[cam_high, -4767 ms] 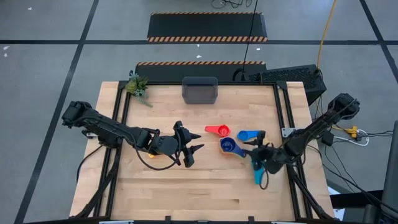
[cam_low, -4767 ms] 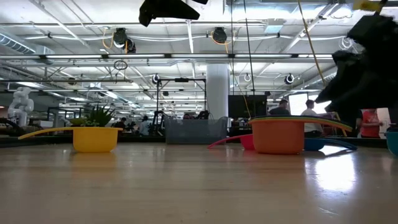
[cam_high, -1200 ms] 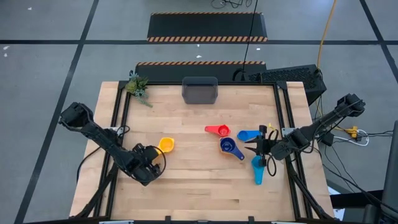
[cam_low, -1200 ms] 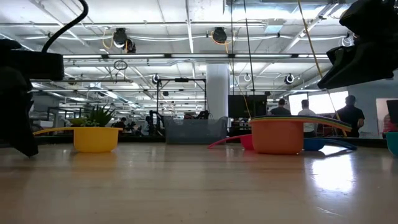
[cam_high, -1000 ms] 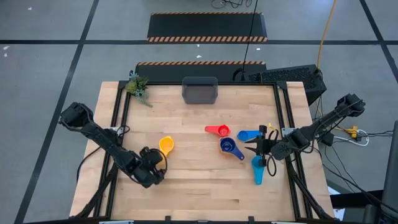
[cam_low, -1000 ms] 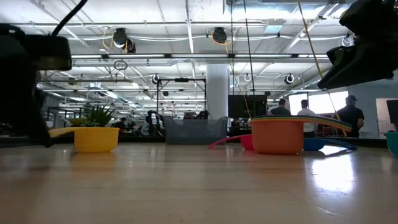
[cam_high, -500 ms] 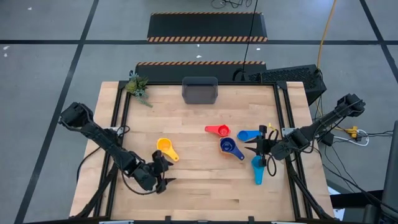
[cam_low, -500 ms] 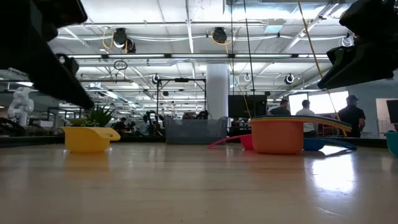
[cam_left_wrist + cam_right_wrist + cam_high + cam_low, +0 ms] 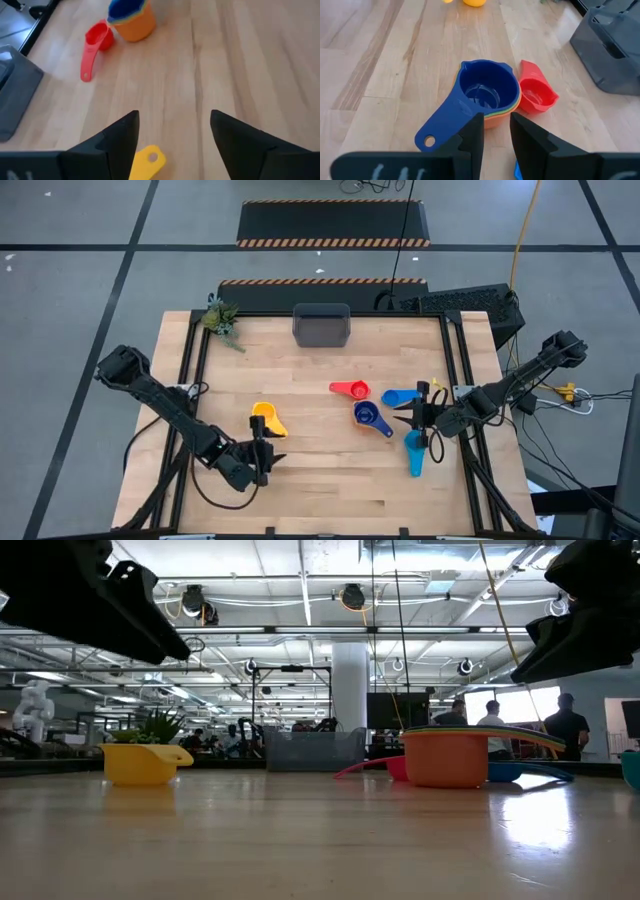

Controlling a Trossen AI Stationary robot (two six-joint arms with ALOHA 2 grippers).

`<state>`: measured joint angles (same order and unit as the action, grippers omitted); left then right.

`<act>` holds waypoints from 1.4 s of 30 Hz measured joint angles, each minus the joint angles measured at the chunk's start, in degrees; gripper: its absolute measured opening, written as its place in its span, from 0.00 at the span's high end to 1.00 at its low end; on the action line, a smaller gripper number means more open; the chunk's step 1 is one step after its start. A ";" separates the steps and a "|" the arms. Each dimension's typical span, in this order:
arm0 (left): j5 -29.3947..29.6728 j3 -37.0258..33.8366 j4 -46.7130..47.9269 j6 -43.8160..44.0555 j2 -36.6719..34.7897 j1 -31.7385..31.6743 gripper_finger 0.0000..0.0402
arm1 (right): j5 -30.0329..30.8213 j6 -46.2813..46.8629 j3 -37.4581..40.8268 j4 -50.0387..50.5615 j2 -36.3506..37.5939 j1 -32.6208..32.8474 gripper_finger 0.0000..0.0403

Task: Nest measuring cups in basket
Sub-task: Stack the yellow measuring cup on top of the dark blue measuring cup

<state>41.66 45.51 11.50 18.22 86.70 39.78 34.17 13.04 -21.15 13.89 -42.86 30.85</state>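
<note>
The yellow cup (image 9: 265,418) rests upright on its base left of the table's middle, and its handle end (image 9: 148,159) shows low between my left gripper's (image 9: 173,120) open fingers. That gripper (image 9: 268,452) hovers just on the near side of the cup. A dark blue cup (image 9: 482,92) sits nested in a green and an orange one (image 9: 450,758). The red cup (image 9: 350,390), blue cup (image 9: 398,397) and cyan cup (image 9: 414,452) lie around this stack. My right gripper (image 9: 410,418) waits right of the stack, its fingers (image 9: 475,131) a narrow gap apart. The basket (image 9: 321,325) stands at the far edge.
A small green plant (image 9: 222,318) sits at the far left corner. Bare wood stretches between the yellow cup and the stack, and along the near edge. People stand in the room beyond the table (image 9: 565,735).
My left gripper has swung around toward the near edge and slightly to the left, turning to point at the far side. The yellow cup has slid slightly left and turned about, so that its handle now points toward the near right.
</note>
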 joint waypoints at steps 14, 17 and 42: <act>4.27 0.13 6.72 -10.58 10.05 0.57 0.31 | 1.13 -0.20 0.00 -2.54 -0.02 0.00 0.79; 8.09 0.13 8.37 -13.73 12.56 0.46 0.34 | 1.72 -0.23 0.00 -2.54 -0.02 0.00 0.79; 12.69 0.29 10.64 -28.38 17.11 -1.43 0.76 | 1.97 -0.44 0.00 -2.52 -0.02 0.00 0.79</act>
<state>54.35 45.80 22.14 -10.17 103.81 38.36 36.14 12.60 -21.15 11.37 -42.87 30.85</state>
